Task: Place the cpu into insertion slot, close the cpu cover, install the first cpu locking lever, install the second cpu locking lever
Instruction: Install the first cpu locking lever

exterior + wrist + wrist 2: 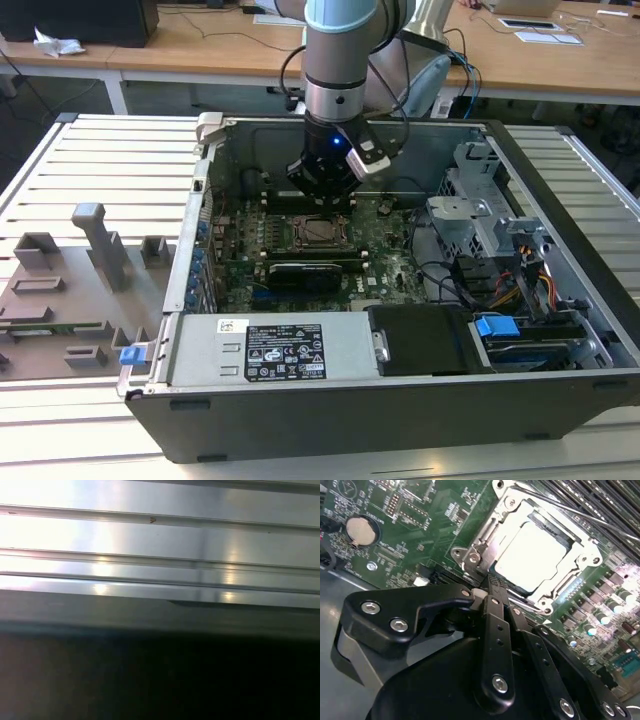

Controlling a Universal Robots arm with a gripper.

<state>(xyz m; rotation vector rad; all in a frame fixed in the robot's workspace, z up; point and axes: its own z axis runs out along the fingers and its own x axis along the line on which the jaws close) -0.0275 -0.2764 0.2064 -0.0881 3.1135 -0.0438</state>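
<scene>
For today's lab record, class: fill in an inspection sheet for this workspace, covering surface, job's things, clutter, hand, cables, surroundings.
Surface: slatted metal bench carrying an open computer case.
Job's things: cpu seated in the insertion slot; cpu cover lies closed around it; a thin lever rod runs along one side, latching cannot be told.
Clutter: grey fixture tray at the exterior view's left.
Hand: hand, fingers together, tips by the cover's edge.
Cables: coloured bundle near the drive bay.
Surroundings: wooden desks behind.
</scene>
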